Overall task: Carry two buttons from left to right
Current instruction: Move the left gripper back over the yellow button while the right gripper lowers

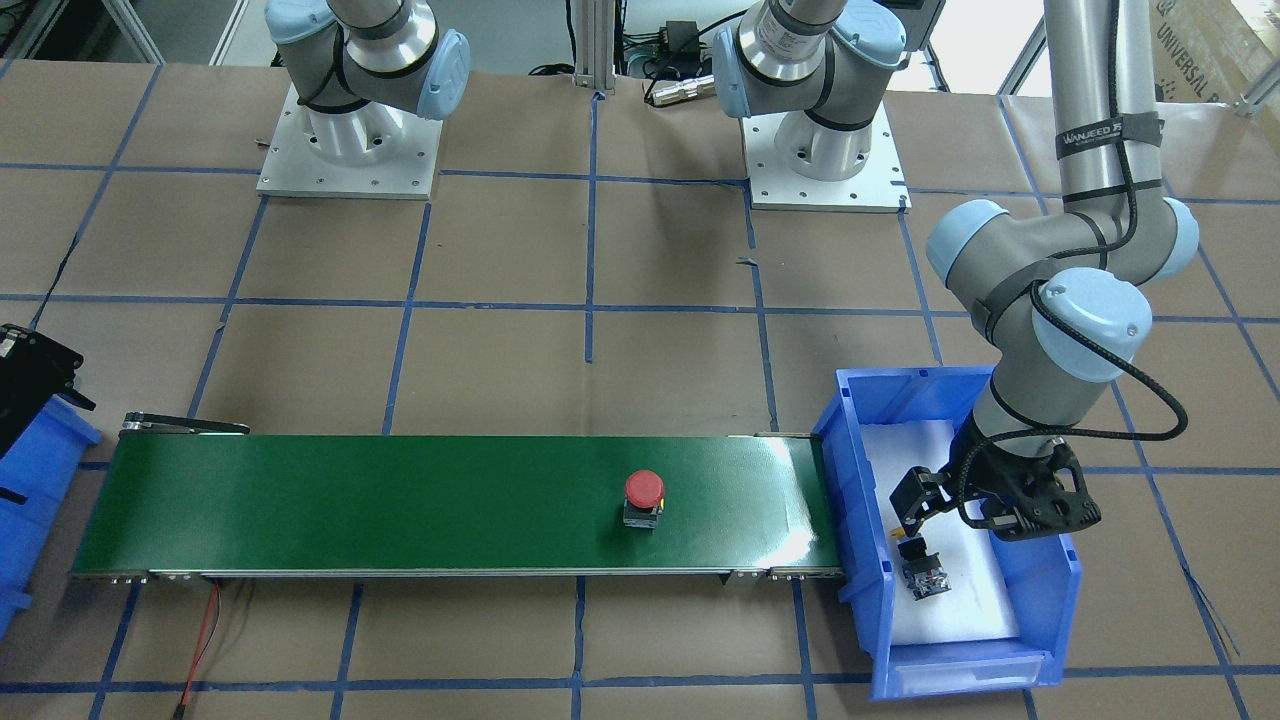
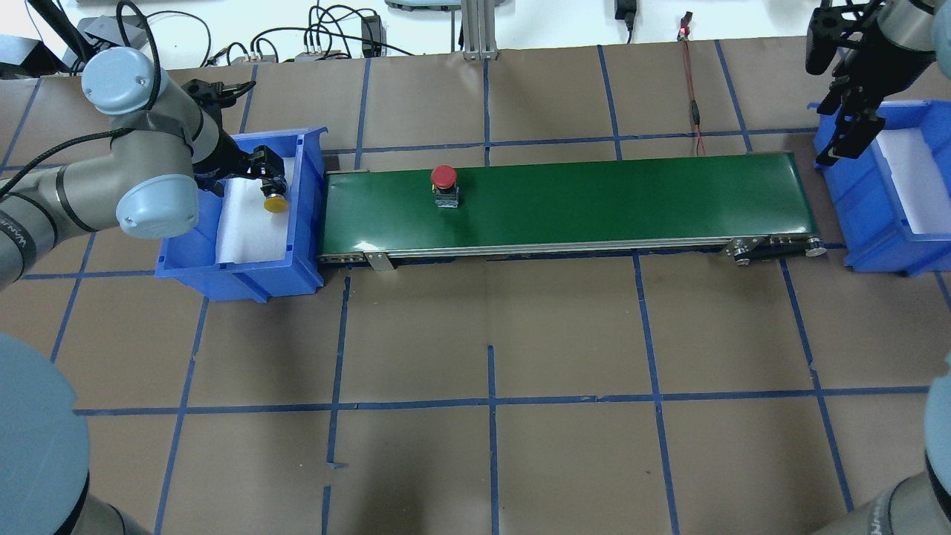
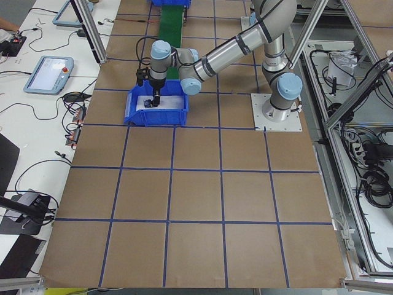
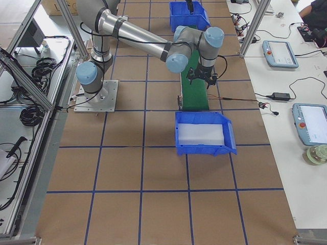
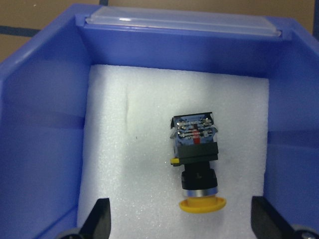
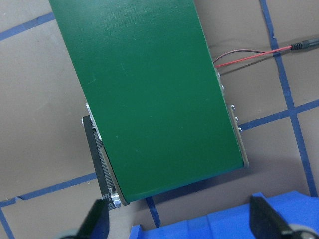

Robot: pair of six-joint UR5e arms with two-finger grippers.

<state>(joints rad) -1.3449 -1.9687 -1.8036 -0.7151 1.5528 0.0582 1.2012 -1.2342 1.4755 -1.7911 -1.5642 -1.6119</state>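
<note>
Blue plastic bin with a white foam liner (image 2: 238,279) sits at the left end of the brown paper-covered table with the blue tape grid (image 2: 490,334). The yellow-capped push-button with the black collar and grey contact block (image 5: 197,159) lies on its side on that foam. The left gripper (image 5: 182,220) hangs right over it, fingers spread wide. The button is still below them and neither finger touches it, so nothing is grabbed.

Next along is the long green conveyor belt (image 2: 594,200), butted up against that bin. The red-capped push-button (image 2: 444,180) stands upright on it, cap up, pretty close to the left end.

Over at the belt's right end the right gripper (image 6: 182,221) hovers above the spot where the belt meets the second blue plastic bin (image 2: 880,253). Its fingers are spread apart too, with nothing between them. I can't spot any button on the bit of this bin's white foam that shows.
</note>
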